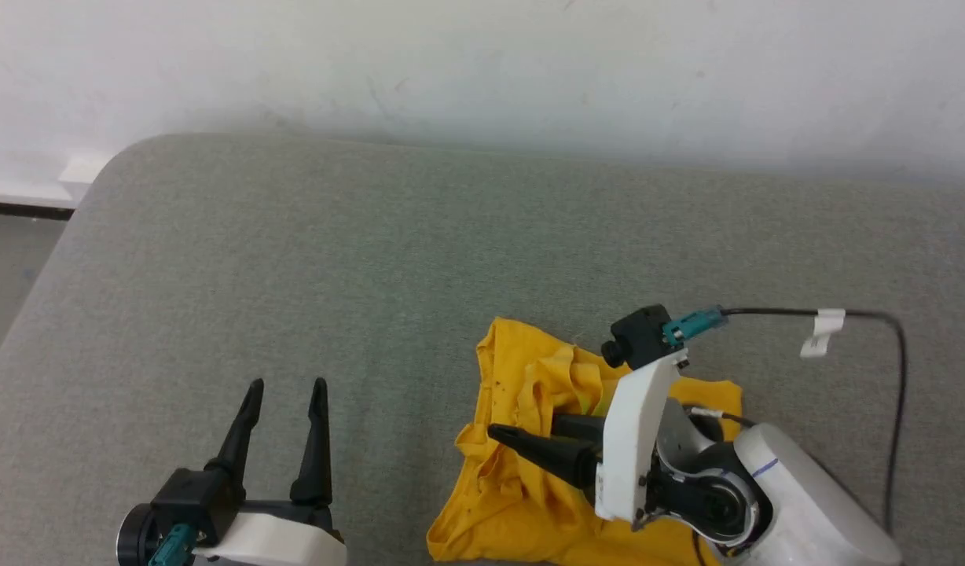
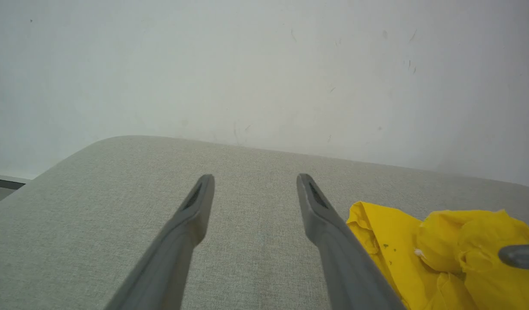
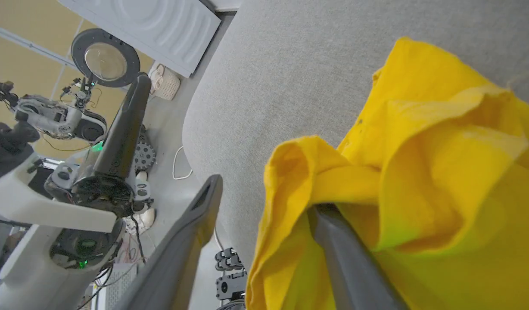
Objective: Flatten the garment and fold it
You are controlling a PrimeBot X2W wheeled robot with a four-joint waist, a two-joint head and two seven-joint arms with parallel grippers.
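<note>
We've got the garment point(image 1: 514, 503) lying crumpled at five o'clock on the grey padded surface point(image 1: 294, 236), a bright yellow heap. The right gripper point(image 1: 523, 426) is right on it, pointing toward nine o'clock, jaws spread, one finger point(image 3: 350, 267) tucked under a fold and the other clear of the cloth. Over at seven o'clock, the left gripper point(image 1: 286, 385) hovers above bare grey, jaws spread too, apart from the garment.

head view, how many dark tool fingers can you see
4. Two long dark fingers of the left tool stand apart at lower left over the grey fabric cushion; two of the right tool lie on the crumpled bright yellow T-shirt, one partly under a fold.
</note>
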